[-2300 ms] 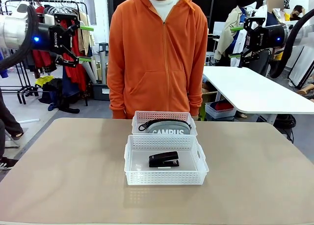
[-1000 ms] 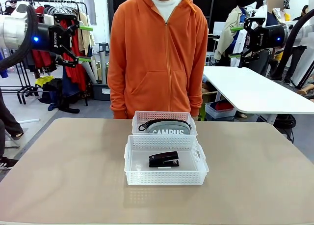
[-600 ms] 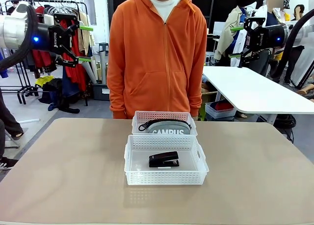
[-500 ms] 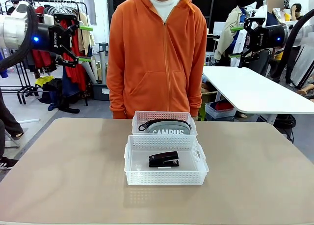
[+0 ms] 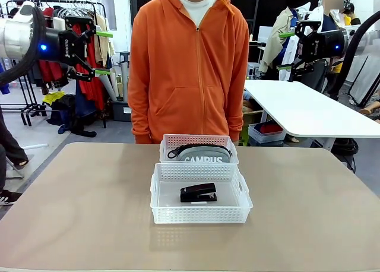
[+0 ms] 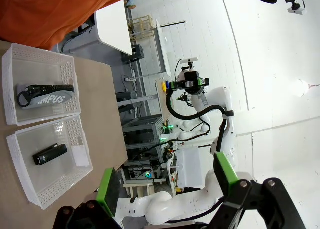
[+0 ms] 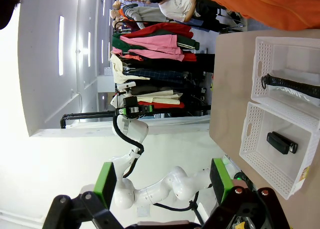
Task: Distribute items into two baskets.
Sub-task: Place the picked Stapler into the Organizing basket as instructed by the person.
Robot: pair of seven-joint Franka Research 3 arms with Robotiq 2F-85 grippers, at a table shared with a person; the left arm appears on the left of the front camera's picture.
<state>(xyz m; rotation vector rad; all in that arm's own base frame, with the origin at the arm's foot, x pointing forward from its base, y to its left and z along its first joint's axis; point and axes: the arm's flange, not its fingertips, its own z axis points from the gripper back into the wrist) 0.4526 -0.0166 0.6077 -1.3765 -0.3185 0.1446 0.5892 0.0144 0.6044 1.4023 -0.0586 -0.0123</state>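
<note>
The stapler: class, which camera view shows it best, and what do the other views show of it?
The front view shows the black stapler best: largest and unobstructed in the nearer basket. In the left wrist view the stapler appears sideways and small; in the right wrist view it is small too, near the picture's edge.

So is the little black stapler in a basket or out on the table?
In. The stapler lies flat inside the nearer basket, walls around it.

A: Any print you can read?
B: White "CAMPUS" on the grey pouch in the far basket; the left wrist view catches just "MPUS".
A: Anything else?
B: Yes, "ROBOTIQ" on the gripper.
</note>
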